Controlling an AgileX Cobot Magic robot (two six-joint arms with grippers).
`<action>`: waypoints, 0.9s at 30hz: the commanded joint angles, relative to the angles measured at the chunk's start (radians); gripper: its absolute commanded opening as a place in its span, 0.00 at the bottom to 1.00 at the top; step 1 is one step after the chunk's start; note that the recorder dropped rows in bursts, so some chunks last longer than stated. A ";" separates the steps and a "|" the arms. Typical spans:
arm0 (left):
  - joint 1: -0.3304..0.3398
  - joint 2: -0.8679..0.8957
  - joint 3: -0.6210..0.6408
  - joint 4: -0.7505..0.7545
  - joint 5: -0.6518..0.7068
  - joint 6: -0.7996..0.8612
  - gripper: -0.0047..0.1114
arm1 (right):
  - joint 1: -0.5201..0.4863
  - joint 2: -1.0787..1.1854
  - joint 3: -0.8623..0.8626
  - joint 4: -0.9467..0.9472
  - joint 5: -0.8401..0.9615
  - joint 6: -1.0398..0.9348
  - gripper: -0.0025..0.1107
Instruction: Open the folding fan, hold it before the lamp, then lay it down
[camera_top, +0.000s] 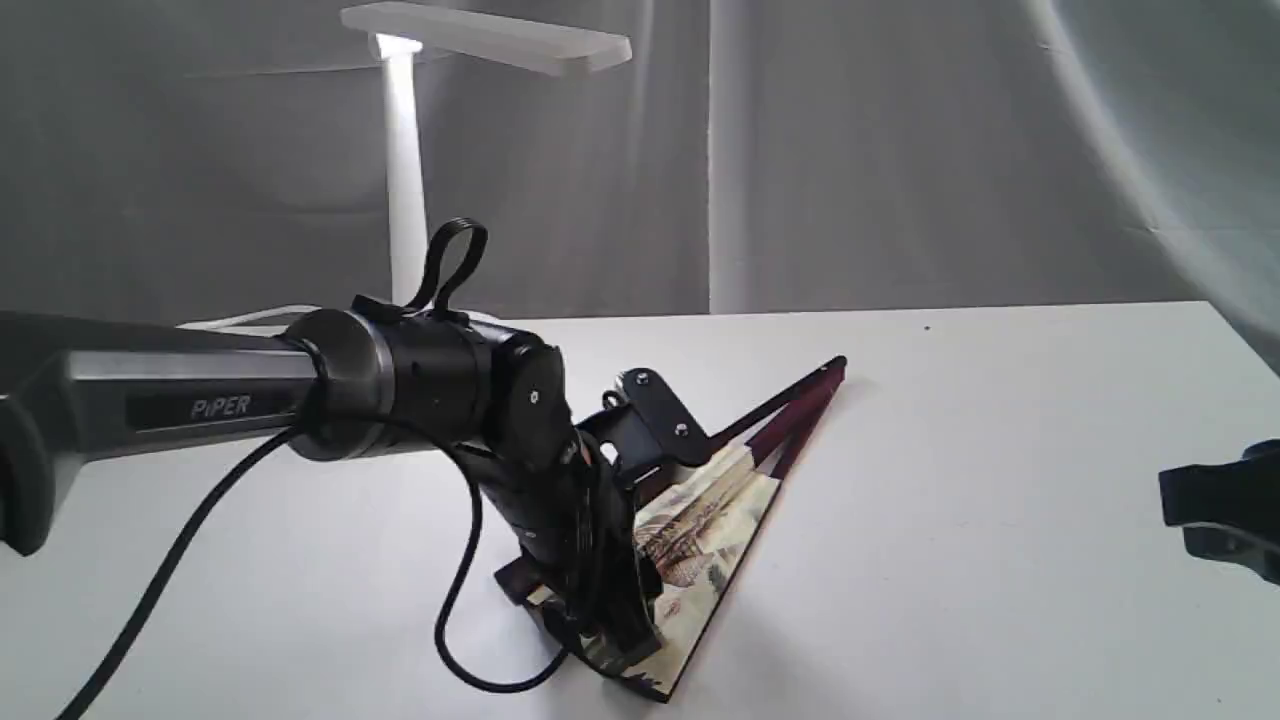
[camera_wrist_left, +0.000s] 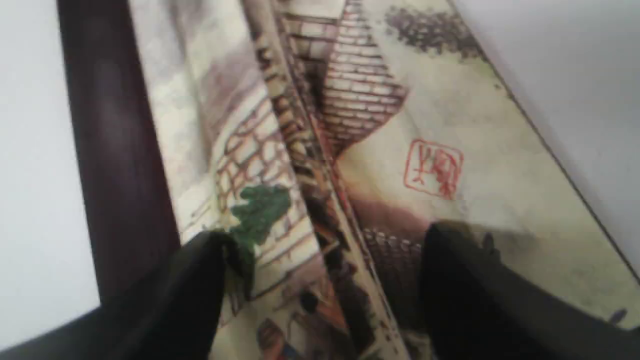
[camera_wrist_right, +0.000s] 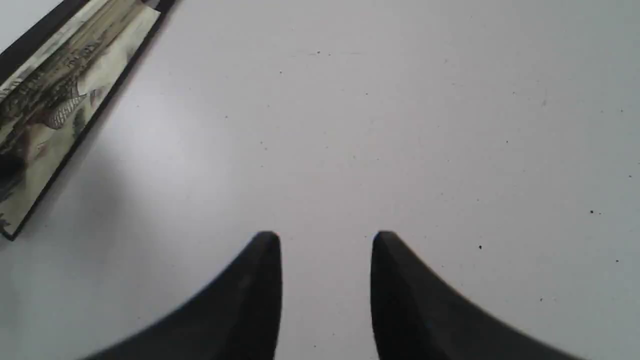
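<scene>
1. The pleated cream paper folding fan, with dark maroon guards and black edging, lies part-open on the white table, its wide end under the left gripper.
2. That gripper's fingers are spread wide astride the pleats, clamping nothing.
3. The right gripper, well apart, is half-spread and empty over bare tabletop.
4. The slim white plastic lamp stands beyond the left gripper, near the table's far edge.

The left arm is a grey, flat-sided link with "PiPER" in pale letters on a dark strip. A dull silver collar joins it to a round black wrist, topped by a black strap loop. A thin black cable curves below the wrist. A black bracket bears small silver screws. The left gripper has matte black fingers, broad with rounded tips; the right gripper has black fingers tapering to blunt points
</scene>
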 joint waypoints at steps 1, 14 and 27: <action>-0.006 0.011 0.010 0.027 0.078 0.116 0.55 | 0.003 0.001 -0.005 0.006 -0.012 -0.005 0.30; -0.035 0.011 0.010 0.017 0.101 0.446 0.33 | 0.003 0.001 -0.005 0.006 -0.018 -0.006 0.30; -0.037 0.000 0.010 0.280 0.053 0.595 0.48 | 0.003 0.001 -0.005 0.021 -0.018 -0.007 0.30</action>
